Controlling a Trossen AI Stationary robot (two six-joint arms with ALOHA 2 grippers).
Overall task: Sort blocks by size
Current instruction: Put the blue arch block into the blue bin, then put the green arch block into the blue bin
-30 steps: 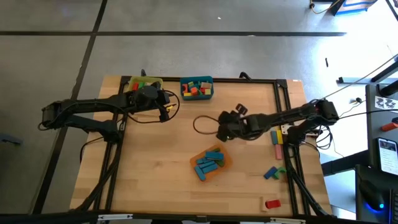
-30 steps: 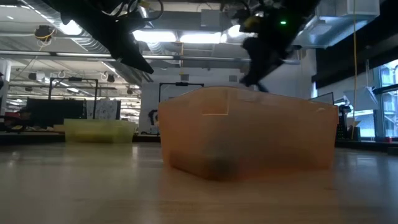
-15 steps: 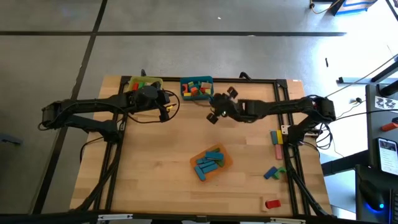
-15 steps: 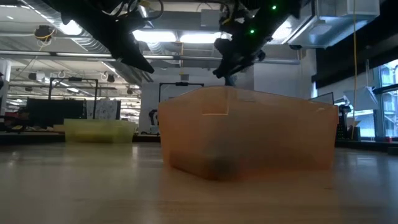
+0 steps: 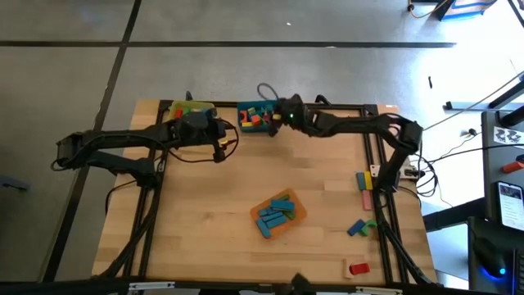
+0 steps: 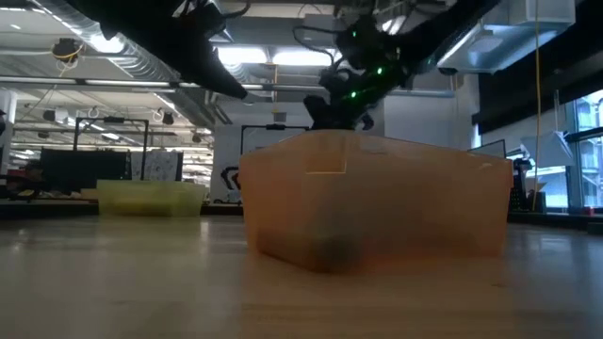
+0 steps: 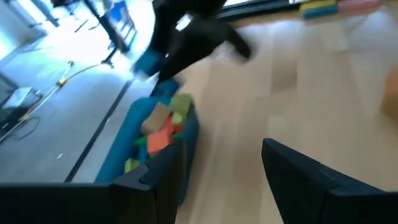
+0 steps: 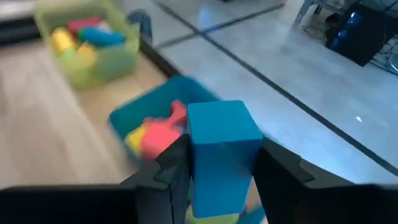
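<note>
Overhead, the right gripper hides the teal bin's edge, clamping a blue block above it; the left gripper, parted and empty, hovers nearby.

I am reaching my right arm far across toward the table's back edge, its gripper clamping a block between its fingers; my left arm is hanging at the back left, its gripper standing open.
</note>
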